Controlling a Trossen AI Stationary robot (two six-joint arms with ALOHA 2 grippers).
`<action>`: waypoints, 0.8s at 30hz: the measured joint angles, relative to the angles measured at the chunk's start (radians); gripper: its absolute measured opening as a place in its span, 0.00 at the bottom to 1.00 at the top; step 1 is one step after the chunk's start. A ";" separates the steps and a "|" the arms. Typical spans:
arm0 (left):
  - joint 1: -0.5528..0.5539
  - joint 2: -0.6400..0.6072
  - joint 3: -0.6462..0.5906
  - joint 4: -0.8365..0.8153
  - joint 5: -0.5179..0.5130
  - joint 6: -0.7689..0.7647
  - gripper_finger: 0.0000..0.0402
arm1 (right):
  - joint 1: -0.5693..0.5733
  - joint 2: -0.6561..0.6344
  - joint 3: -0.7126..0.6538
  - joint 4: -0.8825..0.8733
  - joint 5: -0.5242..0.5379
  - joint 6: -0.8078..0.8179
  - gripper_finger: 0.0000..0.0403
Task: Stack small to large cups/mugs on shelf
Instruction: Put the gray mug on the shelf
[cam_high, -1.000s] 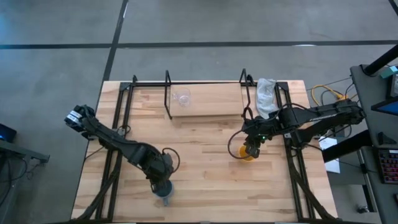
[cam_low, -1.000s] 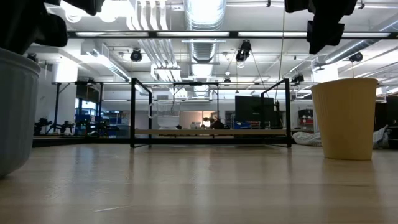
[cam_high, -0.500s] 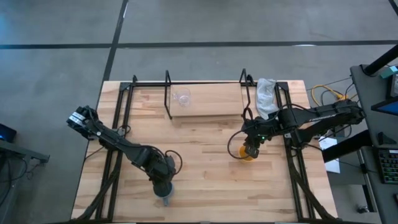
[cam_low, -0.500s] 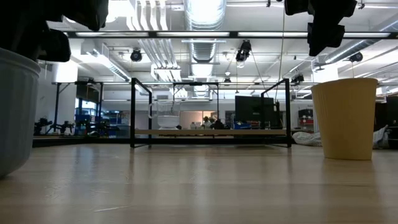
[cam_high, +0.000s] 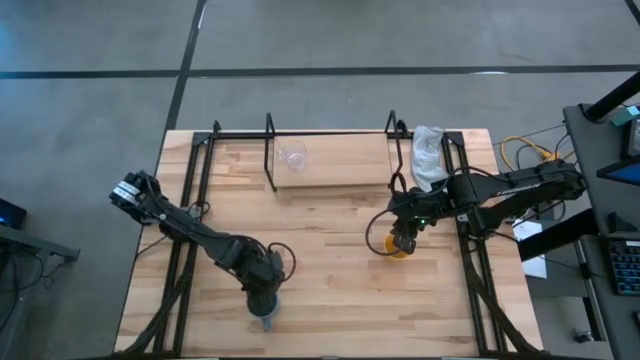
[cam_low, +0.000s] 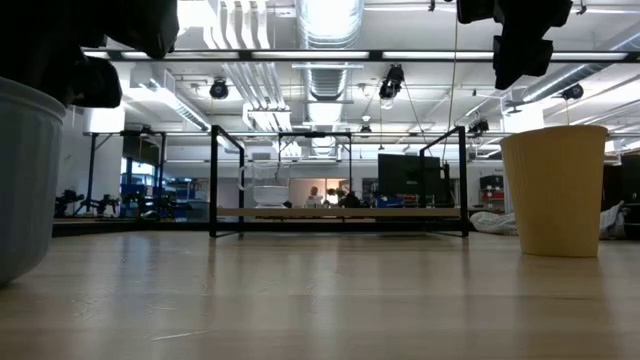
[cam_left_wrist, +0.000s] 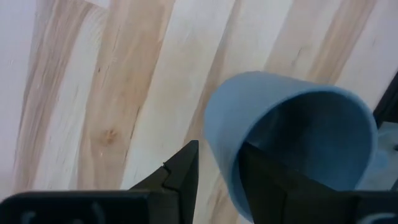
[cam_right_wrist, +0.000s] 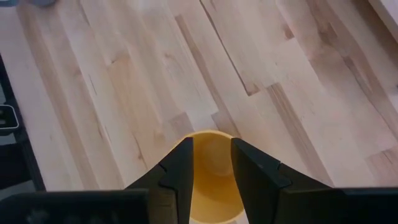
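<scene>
The grey-blue mug (cam_high: 266, 320) (cam_low: 20, 180) stands on its base near the table's near edge. My left gripper (cam_high: 262, 300) (cam_left_wrist: 219, 152) is open over its rim, with one finger outside the wall and one over the hollow. The yellow cup (cam_high: 392, 248) (cam_low: 555, 190) stands upright on the table right of centre. My right gripper (cam_high: 403, 238) (cam_low: 520, 55) (cam_right_wrist: 211, 146) hangs open above it, clear of the rim. The clear glass cup (cam_high: 291, 157) (cam_low: 268, 195) stands on the shelf (cam_high: 340, 165) at the far edge. My left gripper comes down from above astride the mug's rim wall (cam_left_wrist: 217, 134), with one finger (cam_left_wrist: 183, 168) outside and the other (cam_left_wrist: 267, 186) inside the hollow. I cannot tell whether either finger touches the wall. The mug stands on the table.
A white cloth (cam_high: 428, 155) lies at the shelf's right end, beside its black wire uprights (cam_high: 395, 150). Black rails run along the table's left (cam_high: 185, 230) and right (cam_high: 470, 260) sides. Bare wood lies between the mug and the yellow cup.
My left gripper has moved a little toward the table's near edge and down onto the mug's rim. The mug, the yellow cup and my right gripper have kept still.
</scene>
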 joint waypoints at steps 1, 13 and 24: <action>0.000 0.004 0.000 0.006 -0.003 0.000 0.24 | 0.000 0.000 0.000 0.001 0.000 0.000 0.25; 0.023 0.009 0.007 0.005 -0.005 0.002 0.01 | 0.000 0.000 0.000 0.025 0.000 0.000 0.25; 0.189 -0.002 0.131 0.006 -0.133 0.374 0.00 | 0.000 0.000 0.000 0.040 0.000 0.000 0.25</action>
